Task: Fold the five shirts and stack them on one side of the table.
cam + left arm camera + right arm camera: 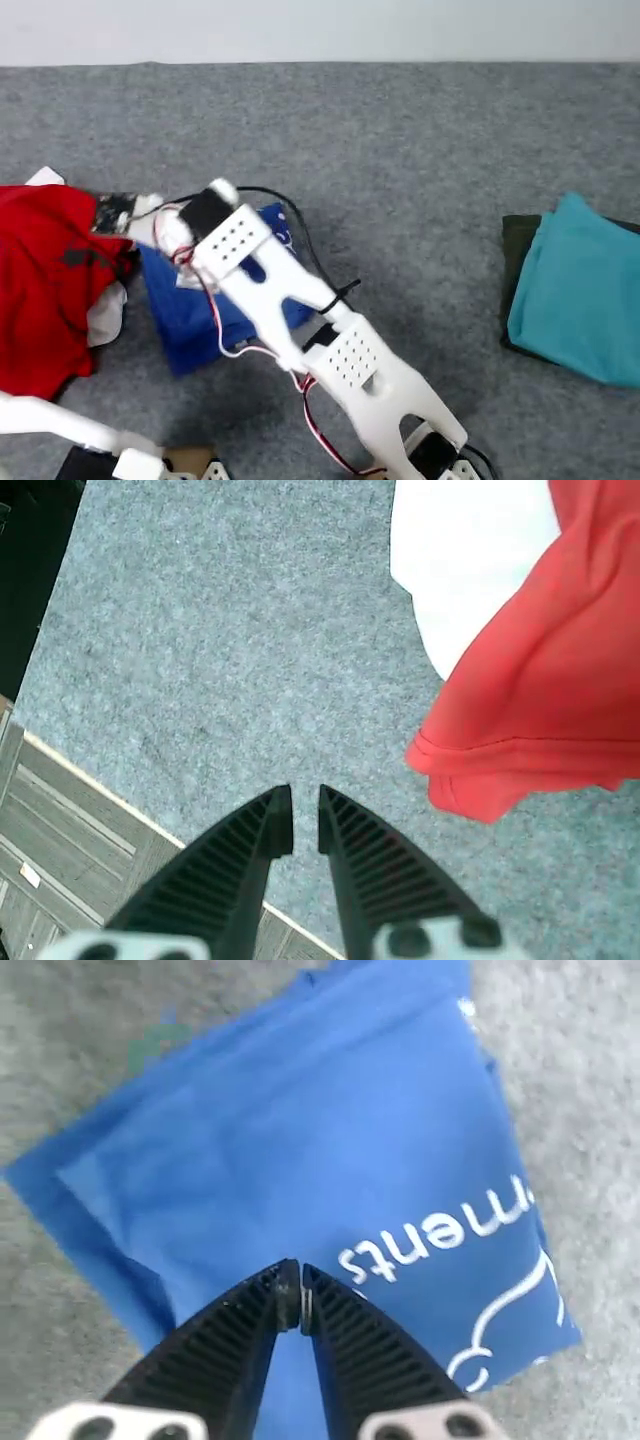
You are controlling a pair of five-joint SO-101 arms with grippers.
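Note:
A folded blue shirt with white print lies left of centre on the grey table. My right gripper is shut, its tips down at the blue shirt; I cannot tell whether cloth is pinched. In the high view the right gripper sits over the blue shirt's left middle, beside a crumpled red shirt that lies over a white shirt. At the right edge, a folded teal shirt rests on a dark green shirt. My left gripper hangs slightly open and holds nothing, over bare carpet near the red shirt and white shirt.
The right arm's white links and cables cross the middle front of the table. The left arm's link lies at the front left corner. The table edge and a wooden floor are close to the left gripper. The grey felt surface stretches behind.

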